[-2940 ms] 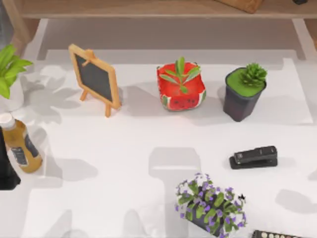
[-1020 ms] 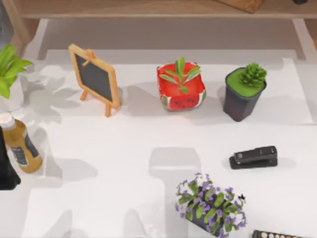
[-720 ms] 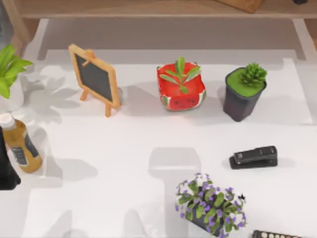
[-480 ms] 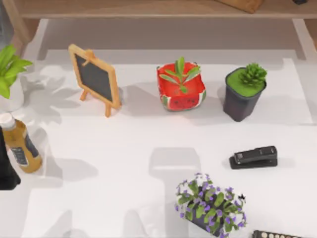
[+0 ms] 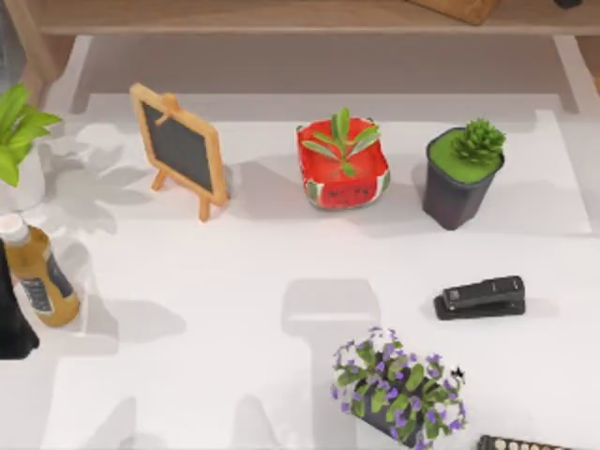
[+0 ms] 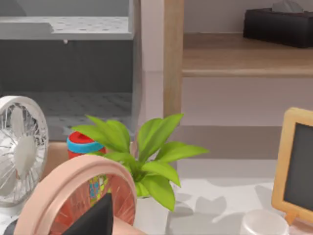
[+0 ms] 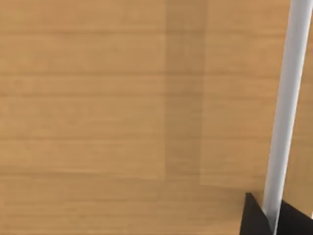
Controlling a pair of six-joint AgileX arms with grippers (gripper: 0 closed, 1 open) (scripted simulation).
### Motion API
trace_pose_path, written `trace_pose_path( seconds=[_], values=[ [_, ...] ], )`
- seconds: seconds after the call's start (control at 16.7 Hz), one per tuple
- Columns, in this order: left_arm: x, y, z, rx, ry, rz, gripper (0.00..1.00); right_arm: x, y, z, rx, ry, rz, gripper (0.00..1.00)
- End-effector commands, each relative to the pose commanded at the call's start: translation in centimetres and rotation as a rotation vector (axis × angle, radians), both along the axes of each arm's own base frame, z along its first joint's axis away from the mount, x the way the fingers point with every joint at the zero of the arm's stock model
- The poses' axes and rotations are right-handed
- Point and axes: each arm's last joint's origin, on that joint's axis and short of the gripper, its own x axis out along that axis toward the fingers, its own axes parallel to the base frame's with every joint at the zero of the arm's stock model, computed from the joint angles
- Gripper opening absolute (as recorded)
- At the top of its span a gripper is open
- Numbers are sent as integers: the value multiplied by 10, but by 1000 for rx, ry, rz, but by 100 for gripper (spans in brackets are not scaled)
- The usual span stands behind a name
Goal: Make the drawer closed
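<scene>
Tabletop [image 5: 234,281] unchanged; right claw [image 7: 271,223] at white handle [image 7: 286,98] of drawer [image 7: 98,98]

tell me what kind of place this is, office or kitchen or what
Most likely a rendered office or study desk. A stapler lies on the white table, a small chalkboard easel stands by potted plants, and a tissue box sits on a wooden shelf.

On white surface [image 5: 234,281]: chalkboard [image 5: 180,148], watermelon pot [image 5: 343,167], dark pot [image 5: 460,178] in a row; stapler [image 5: 480,297] beside purple flowers [image 5: 398,386]; bottle [image 5: 37,272] at left.
</scene>
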Motion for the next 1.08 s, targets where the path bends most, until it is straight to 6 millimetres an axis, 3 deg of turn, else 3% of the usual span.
trace_pose_path(
  seconds=[0.18, 0.84, 1.08],
  values=[
    [0, 0, 0, 0, 0, 0, 100, 4, -1, -1, 4, 5, -3, 0],
    [0, 0, 0, 0, 0, 0, 100, 61, -2, 0, 2, 1, -2, 0],
    [0, 0, 0, 0, 0, 0, 100, 61, -2, -1, 8, 6, -7, 0]
  ],
)
